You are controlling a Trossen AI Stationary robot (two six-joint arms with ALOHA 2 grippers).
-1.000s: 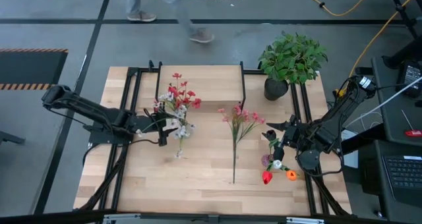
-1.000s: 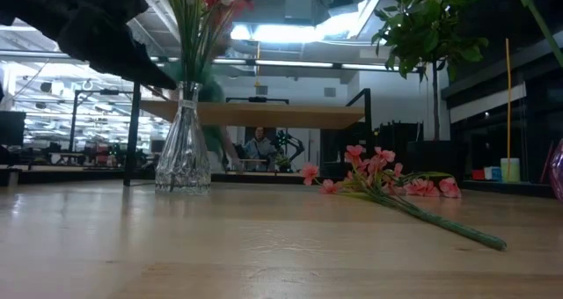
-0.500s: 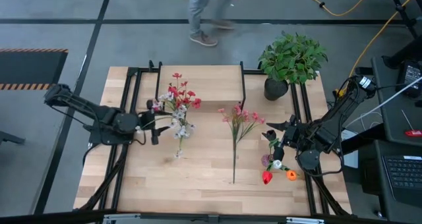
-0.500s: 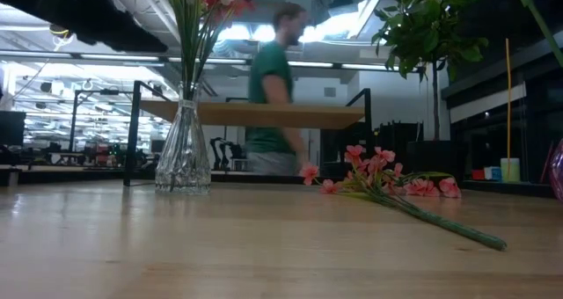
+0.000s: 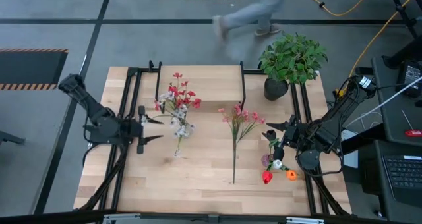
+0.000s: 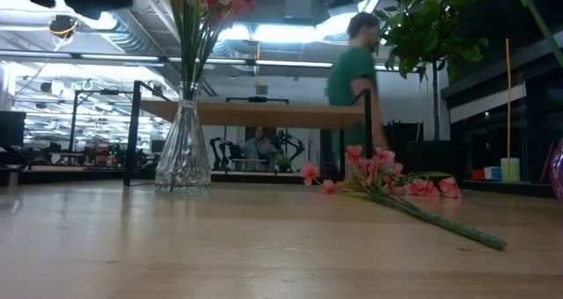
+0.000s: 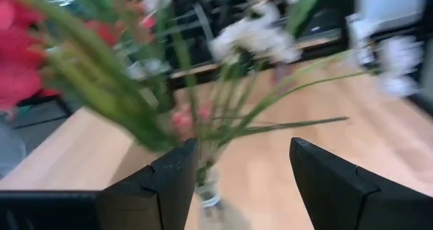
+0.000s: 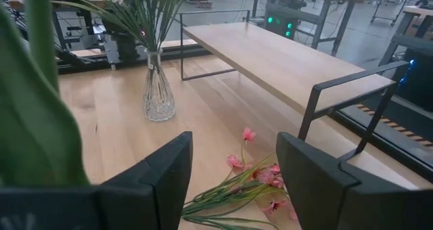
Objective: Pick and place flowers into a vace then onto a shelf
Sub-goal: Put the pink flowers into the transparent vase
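On the near part of the surface (image 5: pixel 198 184), nothing lies yet. The pink stem (image 5: pixel 235 145) lies flat mid-surface, loose, presumably awaiting pickup. Beside it the vase (image 6: pixel 183 149) stands upright with red and white flowers (image 5: pixel 177 105) in it, so one bunch looks placed. The left hand (image 5: pixel 153 128) sits just beside the vase, fingers wide apart, holding nothing. The right hand (image 5: pixel 271 133) waits open near more blooms. The shelf (image 5: pixel 201 84) beyond stands bare.

An open robotics lab: hazard tape (image 5: pixel 33 51) on grey floor, cables (image 5: pixel 343 12), more robot rigs (image 6: pixel 281 149) and benches behind.
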